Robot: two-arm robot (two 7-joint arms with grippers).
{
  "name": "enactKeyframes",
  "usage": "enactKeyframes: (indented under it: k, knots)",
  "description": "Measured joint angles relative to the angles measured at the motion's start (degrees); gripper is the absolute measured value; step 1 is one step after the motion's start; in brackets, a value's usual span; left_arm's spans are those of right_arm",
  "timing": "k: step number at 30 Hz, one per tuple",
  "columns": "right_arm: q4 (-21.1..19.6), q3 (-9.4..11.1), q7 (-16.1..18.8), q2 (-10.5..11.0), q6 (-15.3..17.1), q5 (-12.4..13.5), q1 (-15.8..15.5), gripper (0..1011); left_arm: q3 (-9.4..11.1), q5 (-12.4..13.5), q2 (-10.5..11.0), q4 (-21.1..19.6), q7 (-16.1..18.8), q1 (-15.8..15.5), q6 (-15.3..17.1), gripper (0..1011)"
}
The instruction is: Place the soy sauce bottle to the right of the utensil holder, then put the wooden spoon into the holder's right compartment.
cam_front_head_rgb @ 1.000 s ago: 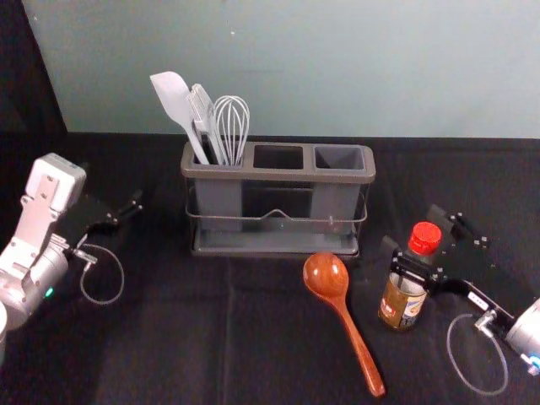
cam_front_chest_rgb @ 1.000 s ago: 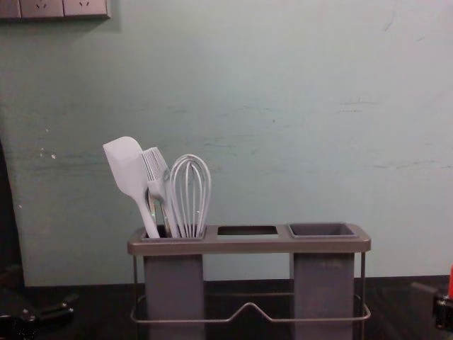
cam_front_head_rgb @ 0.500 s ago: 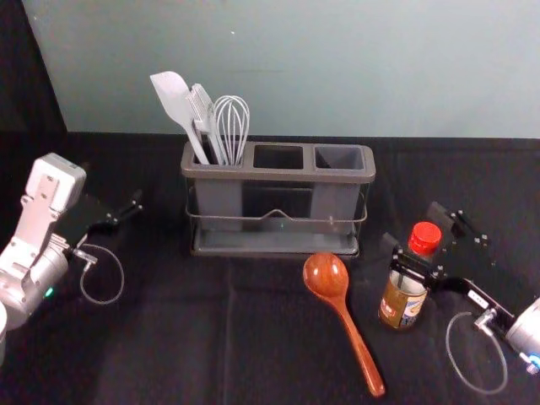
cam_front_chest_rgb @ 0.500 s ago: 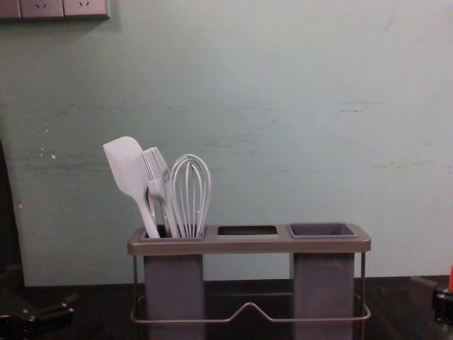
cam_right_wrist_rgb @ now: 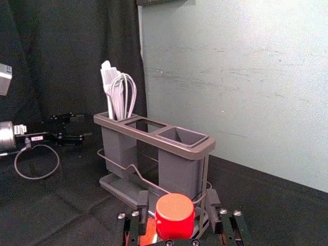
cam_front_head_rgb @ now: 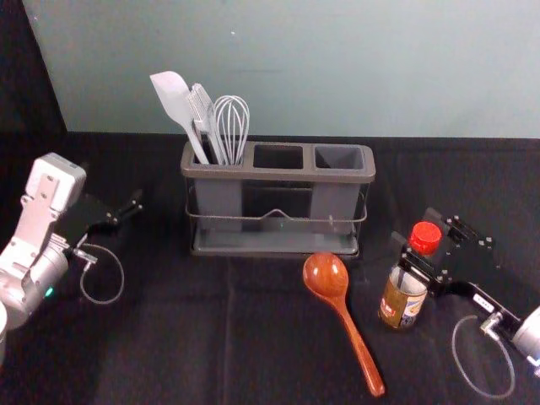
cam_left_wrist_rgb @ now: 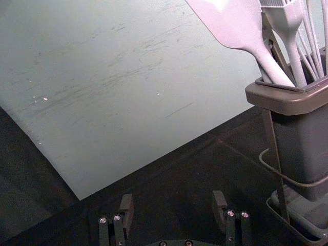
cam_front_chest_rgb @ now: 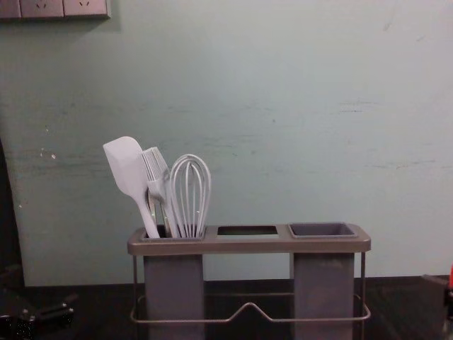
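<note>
Right gripper (cam_right_wrist_rgb: 178,199) spread wide, nothing gripped, left gripper (cam_left_wrist_rgb: 173,201) parked left: utensil holder (cam_front_head_rgb: 278,175) stands far-left of the upright soy sauce bottle (cam_front_head_rgb: 401,302), so you should avoid the wooden spoon (cam_front_head_rgb: 326,274) and keep the red cap (cam_right_wrist_rgb: 175,215) centred while closing.

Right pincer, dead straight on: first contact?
Likely the soy sauce bottle: its red cap shows between the open fingers of the right pincer. How far in before contact is unclear.
</note>
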Motion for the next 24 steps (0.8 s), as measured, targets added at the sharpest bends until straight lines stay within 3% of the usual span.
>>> enactKeyframes:
  k: [11, 24]
  knots:
    - [-0.8, 1.5, 1.9, -0.8, 0.5, 0.6, -0.8, 405, 0.0, 0.0, 0.0, 0.0, 0.0, 0.0, 0.0, 1005]
    - [-1.8, 3.3, 3.1, -0.4, 0.7, 2.0, -1.0, 392, 0.0, 0.0, 0.0, 0.0, 0.0, 0.0, 0.0, 1005]
